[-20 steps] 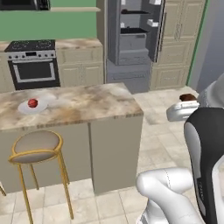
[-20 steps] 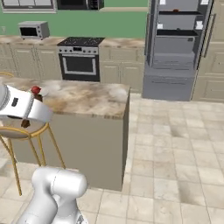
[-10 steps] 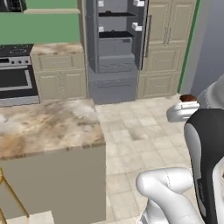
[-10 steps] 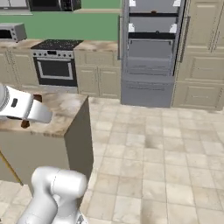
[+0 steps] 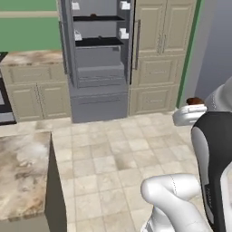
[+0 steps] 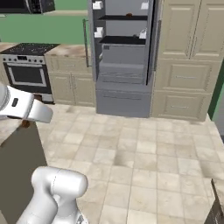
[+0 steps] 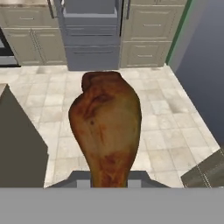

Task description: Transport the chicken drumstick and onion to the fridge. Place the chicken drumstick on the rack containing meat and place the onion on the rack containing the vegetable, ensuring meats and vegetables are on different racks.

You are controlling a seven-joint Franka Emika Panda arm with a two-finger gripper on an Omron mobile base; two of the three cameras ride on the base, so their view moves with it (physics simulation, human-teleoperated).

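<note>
The chicken drumstick [image 7: 108, 127], brown-orange and glossy, stands thick end up in the hand view, and my gripper [image 7: 109, 180] is shut on its narrow end. Its dark tip [image 5: 195, 100] pokes above my white hand in the left base view, and a small brown bit [image 6: 26, 124] hangs under the hand in the right base view. The fridge [image 5: 97, 86] stands ahead with its doors open. A small reddish-brown piece [image 5: 93, 15] lies on the upper black rack [image 5: 106, 18]; the lower black rack [image 5: 99, 42] is below it. The onion is out of view.
The marble island counter [image 5: 20, 174] lies at my near left. A stove [image 6: 26, 72] and beige cabinets [image 5: 158, 54] flank the fridge. Tiled floor [image 5: 113, 149] stretches between me and the fridge. A dark wall [image 5: 215, 50] runs along the right.
The whole scene has shifted as the base moved: the fridge is now nearer and centred, and the island has slid off to the left. The drumstick stays in the shut gripper.
</note>
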